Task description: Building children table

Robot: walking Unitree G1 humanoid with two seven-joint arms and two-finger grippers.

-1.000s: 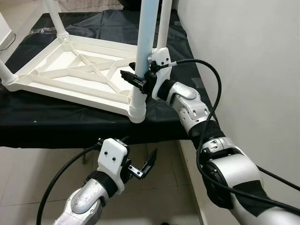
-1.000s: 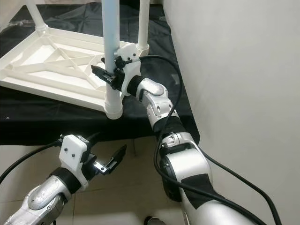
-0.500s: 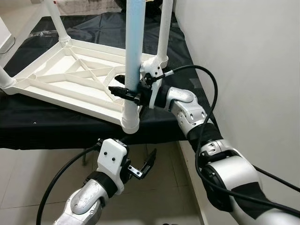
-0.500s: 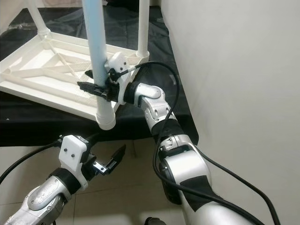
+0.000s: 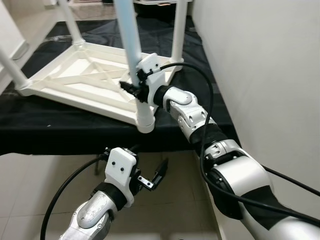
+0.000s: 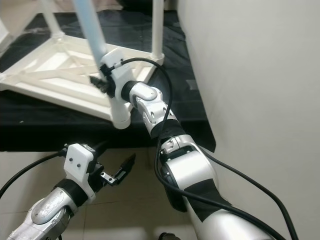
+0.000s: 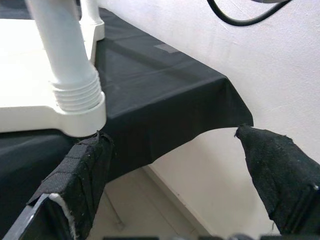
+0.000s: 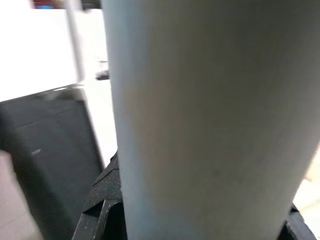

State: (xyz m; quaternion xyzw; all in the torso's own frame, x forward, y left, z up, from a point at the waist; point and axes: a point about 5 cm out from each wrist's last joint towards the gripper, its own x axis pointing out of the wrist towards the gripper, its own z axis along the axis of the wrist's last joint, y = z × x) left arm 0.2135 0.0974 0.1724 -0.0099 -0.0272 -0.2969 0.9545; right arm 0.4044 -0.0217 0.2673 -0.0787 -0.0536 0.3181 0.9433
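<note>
Table leg (image 5: 131,47) at the frame's 5 o'clock corner leans in the right gripper's (image 5: 134,89) clamp and could cross-thread; left gripper (image 5: 150,177) idles open.

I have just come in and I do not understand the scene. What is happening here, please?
The robot is assembling an upside-down white plastic children's table that lies on a black cloth. Its right gripper is closed around the pale blue leg at the near corner socket. Other legs are already standing in their corners. The left gripper is open, in front of the cloth edge, holding nothing.
</note>
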